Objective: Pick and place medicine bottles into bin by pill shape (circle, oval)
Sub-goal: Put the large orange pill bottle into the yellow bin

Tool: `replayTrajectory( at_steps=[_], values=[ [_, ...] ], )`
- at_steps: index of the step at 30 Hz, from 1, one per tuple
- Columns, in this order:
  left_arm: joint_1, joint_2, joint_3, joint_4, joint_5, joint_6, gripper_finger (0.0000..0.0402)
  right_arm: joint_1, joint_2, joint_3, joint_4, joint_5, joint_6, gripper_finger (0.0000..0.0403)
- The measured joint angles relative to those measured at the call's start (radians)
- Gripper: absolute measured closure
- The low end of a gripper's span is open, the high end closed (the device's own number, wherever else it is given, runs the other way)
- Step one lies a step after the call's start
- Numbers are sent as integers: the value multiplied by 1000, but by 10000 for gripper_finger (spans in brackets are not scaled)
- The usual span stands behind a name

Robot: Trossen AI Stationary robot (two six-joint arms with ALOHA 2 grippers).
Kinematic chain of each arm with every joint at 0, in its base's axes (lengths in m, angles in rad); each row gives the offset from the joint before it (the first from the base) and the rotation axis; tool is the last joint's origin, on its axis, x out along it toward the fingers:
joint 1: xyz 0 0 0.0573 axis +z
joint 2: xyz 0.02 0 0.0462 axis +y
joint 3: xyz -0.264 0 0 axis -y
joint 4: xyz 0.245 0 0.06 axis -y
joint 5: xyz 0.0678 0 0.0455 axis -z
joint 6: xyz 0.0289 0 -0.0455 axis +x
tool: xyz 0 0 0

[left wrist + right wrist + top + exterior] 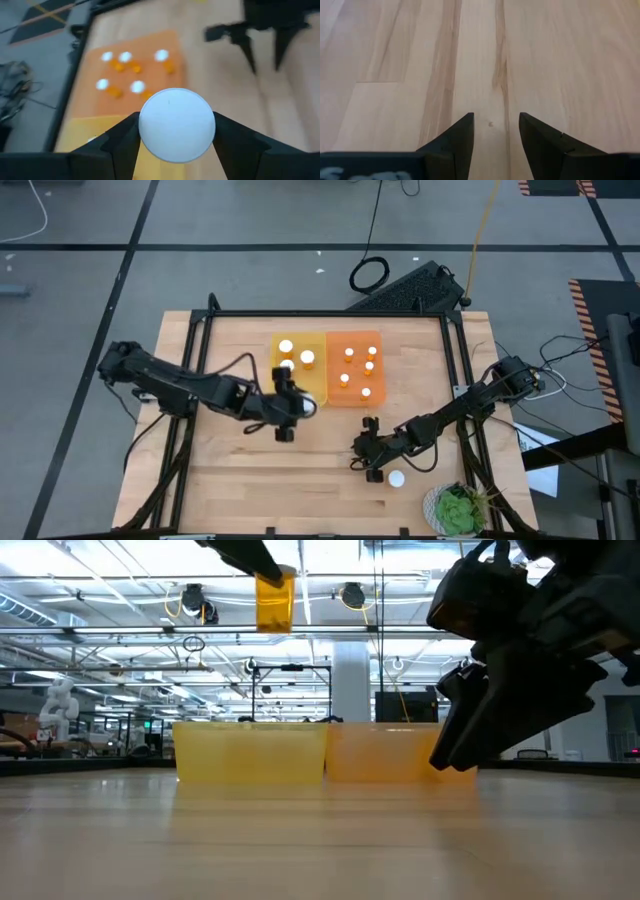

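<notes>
Honestly, my left tool [175, 140] is clamped on a medicine bottle [176, 125] held high just short of the yellow bin [300, 370] — release early and it drops onto the desk [230, 470] — my right tool [495, 132] hangs apart, empty.

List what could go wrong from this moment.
1. The left gripper holds a bottle high near the yellow bin; released from there, it could bounce out or topple.
2. The last loose bottle lies by the right gripper, whose open jaws could knock it away.
</notes>
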Motion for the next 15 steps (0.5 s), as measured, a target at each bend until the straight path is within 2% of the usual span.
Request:
replayTrajectory(
  at_steps=[3,8,15],
  values=[
    [44,-26,-8,-20,-21,0,172,0,0,0,5,19,0,255],
    [135,-32,-64,36,-3,9,172,0,0,0,17,20,1,255],
    [272,-30,-239,278,110,25,172,13,0,0,20,21,11,255]
  ],
)
